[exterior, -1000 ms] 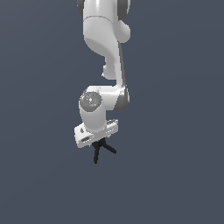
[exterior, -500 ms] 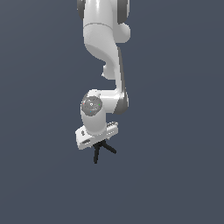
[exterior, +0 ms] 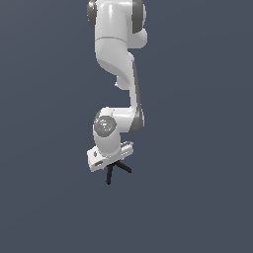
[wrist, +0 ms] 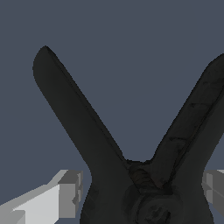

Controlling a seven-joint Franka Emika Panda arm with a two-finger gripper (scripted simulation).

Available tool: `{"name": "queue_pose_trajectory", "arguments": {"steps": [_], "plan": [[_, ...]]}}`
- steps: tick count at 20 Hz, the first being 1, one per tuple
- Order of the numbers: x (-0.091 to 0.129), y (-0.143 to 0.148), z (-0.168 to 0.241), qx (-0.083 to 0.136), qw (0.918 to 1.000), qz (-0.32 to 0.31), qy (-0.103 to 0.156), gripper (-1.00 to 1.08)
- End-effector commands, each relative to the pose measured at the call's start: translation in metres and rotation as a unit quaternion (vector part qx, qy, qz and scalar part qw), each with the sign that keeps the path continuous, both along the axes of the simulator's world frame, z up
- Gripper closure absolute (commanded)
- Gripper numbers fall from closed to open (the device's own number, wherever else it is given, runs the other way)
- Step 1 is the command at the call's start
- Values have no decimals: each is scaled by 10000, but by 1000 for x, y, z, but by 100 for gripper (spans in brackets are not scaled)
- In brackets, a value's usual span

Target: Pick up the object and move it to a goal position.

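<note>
The black spring clamp [exterior: 110, 173] lies on the ground under my gripper [exterior: 113, 161], its two thin handles splayed downward in the exterior view. In the wrist view the clamp [wrist: 105, 153] fills the picture as a dark V. My gripper [wrist: 140, 192] is open around the clamp's body, with one pale finger [wrist: 65, 194] on either side of it. The red-orange tip is hidden. No goal marker shows in either view.
Only a plain dark grey-blue background surrounds the white arm [exterior: 118, 54] in the exterior view. No table, edge or other object is in view.
The wrist joint has sunk slightly and shifted a little to the exterior view's right. The clamp stays on the ground at almost the same place.
</note>
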State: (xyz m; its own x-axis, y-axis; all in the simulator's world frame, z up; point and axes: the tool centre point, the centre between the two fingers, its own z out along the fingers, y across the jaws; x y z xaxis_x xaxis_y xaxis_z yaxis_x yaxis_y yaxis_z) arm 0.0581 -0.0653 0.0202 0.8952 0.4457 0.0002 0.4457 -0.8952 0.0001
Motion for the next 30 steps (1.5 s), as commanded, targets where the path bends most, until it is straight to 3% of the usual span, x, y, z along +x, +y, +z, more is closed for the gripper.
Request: {"name": "queue_pose_trajectory", "arguments": {"steps": [1, 17, 30], "plan": [[0, 0, -1, 0, 10000, -1, 1, 108], [-5, 1, 7, -1, 10000, -2, -3, 108], [-46, 11, 65, -4, 10000, -1, -1, 108]]}}
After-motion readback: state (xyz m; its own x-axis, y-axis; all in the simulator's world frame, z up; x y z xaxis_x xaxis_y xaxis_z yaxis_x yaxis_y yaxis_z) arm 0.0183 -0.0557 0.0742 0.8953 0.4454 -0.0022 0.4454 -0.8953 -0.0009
